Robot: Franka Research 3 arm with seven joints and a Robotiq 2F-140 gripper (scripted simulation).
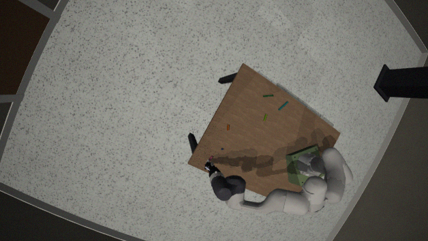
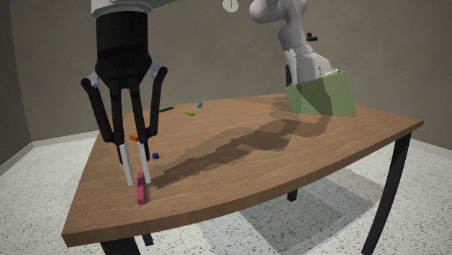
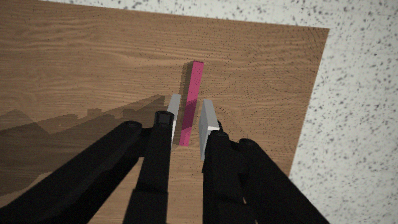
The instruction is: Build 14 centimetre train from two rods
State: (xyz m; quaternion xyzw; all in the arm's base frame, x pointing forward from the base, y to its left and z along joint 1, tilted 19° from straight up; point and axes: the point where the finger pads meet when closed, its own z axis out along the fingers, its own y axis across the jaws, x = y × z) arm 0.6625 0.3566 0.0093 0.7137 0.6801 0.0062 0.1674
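Near the table corner, your gripper hangs with fingers parted around the pink rod, not gripping it.

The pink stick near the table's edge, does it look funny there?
A little. The long pink rod lies flat close to the wooden table's edge, far from most of the other rods. The tool hangs partly open with its fingers astride the rod's far end, not gripping it. Nothing looks broken.

six rods: pink, blue, orange, lime, green, turquoise.
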